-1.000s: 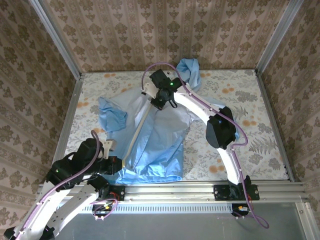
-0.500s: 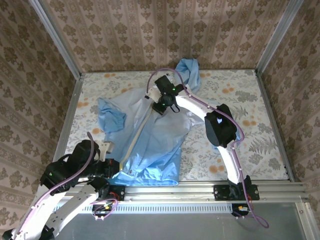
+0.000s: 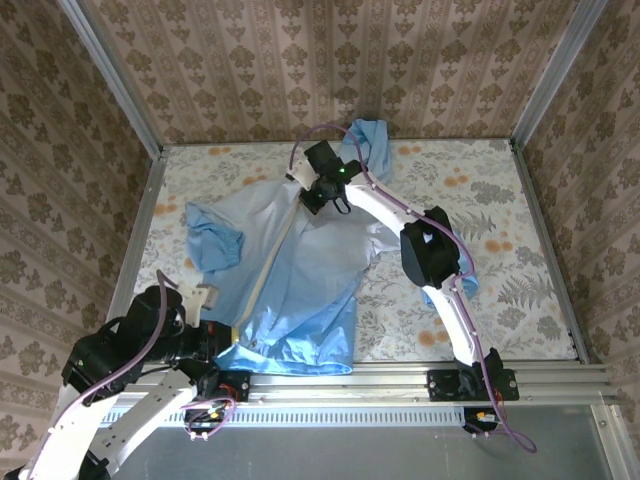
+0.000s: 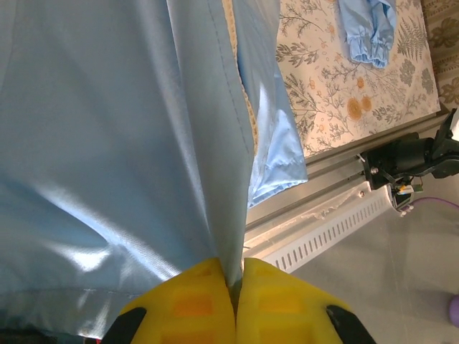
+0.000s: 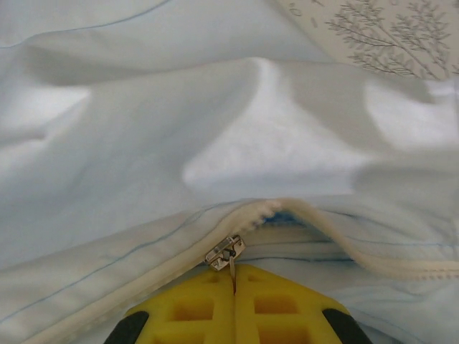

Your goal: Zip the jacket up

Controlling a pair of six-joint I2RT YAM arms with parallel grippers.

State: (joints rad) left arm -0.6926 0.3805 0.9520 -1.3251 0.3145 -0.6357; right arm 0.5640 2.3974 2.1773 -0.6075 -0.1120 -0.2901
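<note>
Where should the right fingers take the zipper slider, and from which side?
Take the thin metal pull tab hanging off the zipper slider, not its body. Come from the tab's free end, which points straight at the right fingers; the tab is flat and narrow, so it slips between them, while the slider lies low against the jacket.

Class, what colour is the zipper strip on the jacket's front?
Cream-white zipper strip, set in the light-blue jacket; best seen in the right wrist view.
</note>
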